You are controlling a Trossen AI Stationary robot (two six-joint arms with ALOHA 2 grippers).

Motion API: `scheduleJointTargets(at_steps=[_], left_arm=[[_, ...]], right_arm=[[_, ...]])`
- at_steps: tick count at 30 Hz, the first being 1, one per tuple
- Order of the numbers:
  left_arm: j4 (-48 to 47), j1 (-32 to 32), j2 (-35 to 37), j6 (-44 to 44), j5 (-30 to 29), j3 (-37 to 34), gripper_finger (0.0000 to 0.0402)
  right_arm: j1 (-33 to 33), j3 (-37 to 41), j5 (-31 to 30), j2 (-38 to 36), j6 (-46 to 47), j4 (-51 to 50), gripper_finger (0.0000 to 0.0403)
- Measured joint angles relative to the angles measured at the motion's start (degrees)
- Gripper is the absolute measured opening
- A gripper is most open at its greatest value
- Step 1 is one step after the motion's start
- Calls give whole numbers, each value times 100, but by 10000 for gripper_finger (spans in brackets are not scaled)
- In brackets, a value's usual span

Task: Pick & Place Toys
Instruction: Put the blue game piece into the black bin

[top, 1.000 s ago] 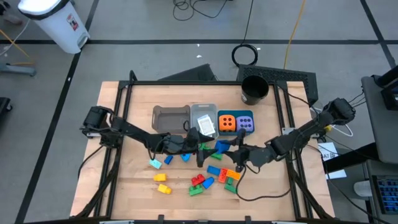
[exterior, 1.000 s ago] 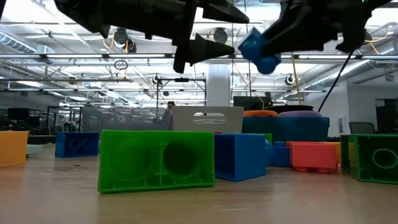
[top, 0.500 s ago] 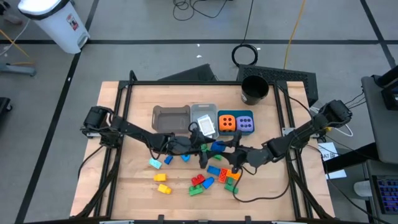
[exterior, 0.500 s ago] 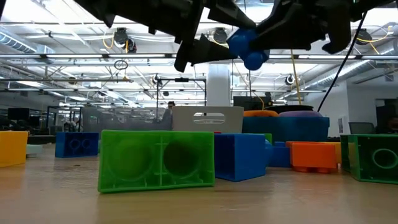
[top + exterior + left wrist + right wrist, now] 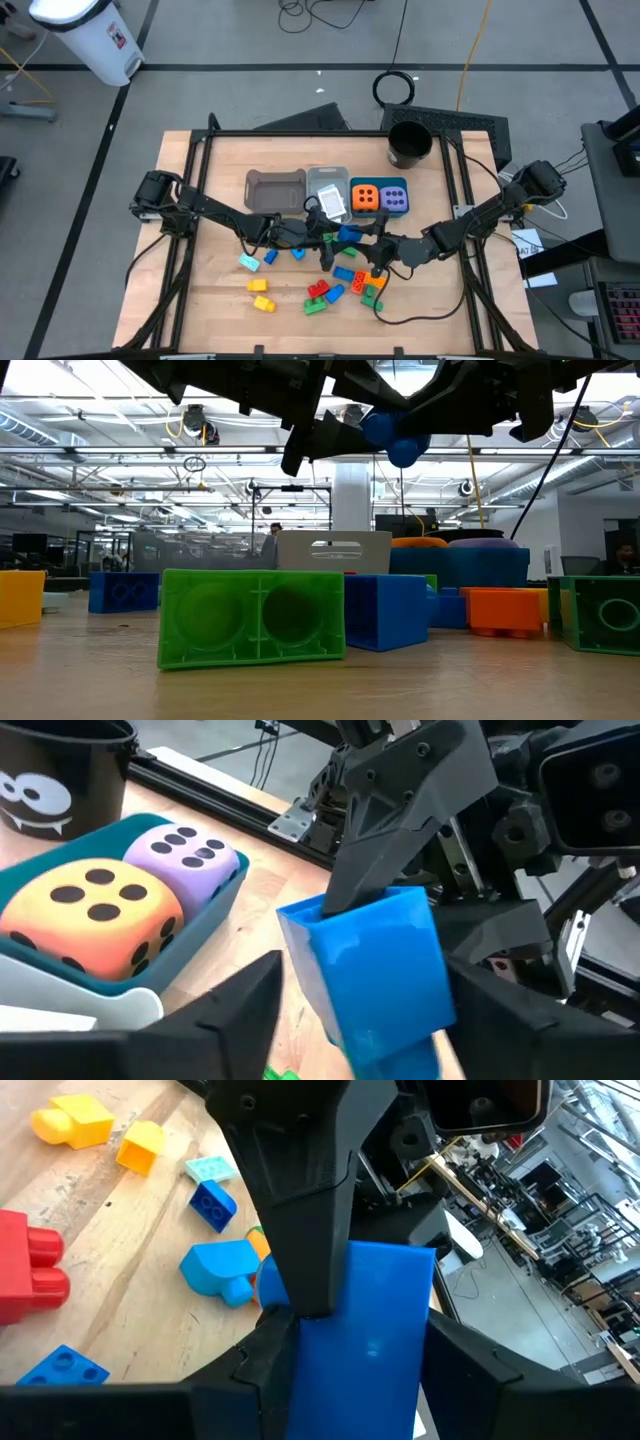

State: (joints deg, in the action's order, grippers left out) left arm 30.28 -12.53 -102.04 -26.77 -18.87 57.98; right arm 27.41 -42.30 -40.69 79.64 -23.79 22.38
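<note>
A blue brick [image 5: 348, 235] hangs in the air over the middle of the table, between my two grippers. My right gripper [image 5: 364, 239] reaches in from the table's right and is shut on it. My left gripper [image 5: 332, 236] comes from the left, and its fingers close on the same brick [image 5: 370, 970]. More toys lie below: red, green, blue and orange bricks [image 5: 340, 285] and yellow bricks [image 5: 260, 295]. The orange and purple dotted cubes [image 5: 378, 197] sit in the teal bin. My left gripper has the blue brick between its two fingers, which are still closing on two opposite sides [image 5: 300, 970] at the end nearer to it. The fingers come nearly level from the table's left. The brick is clear of the table. My right gripper pinches the brick's other end [image 5: 340, 1370] between its two fingers, on the pair of faces that the left fingers leave free. It comes nearly level from the table's right. One of its fingers [image 5: 400, 830] lies along the brick's far face.
A grey bin [image 5: 275, 188], a clear bin [image 5: 322, 180] with a white card and the teal bin [image 5: 398, 186] stand in a row behind the grippers. A black cup [image 5: 409, 143] stands at the far right. A green brick [image 5: 250, 615] lies closest to the low camera.
My right gripper has carried the blue brick a little toward the table's left, up to my left gripper's fingers. The left gripper has tipped slightly and now has the brick between its fingers. The brick has stayed clear of the table.
</note>
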Motion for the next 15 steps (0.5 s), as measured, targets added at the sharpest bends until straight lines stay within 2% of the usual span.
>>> scheduleJointTargets(at_steps=[7, 15], left_arm=[[15, 11, -2, -116, -45, -11, 139], [31, 11, -2, 102, -91, -11, 137]], right_arm=[[4, 0, 4, -11, 11, 12, 161], [5, -2, -2, -28, 580, 15, 168]])
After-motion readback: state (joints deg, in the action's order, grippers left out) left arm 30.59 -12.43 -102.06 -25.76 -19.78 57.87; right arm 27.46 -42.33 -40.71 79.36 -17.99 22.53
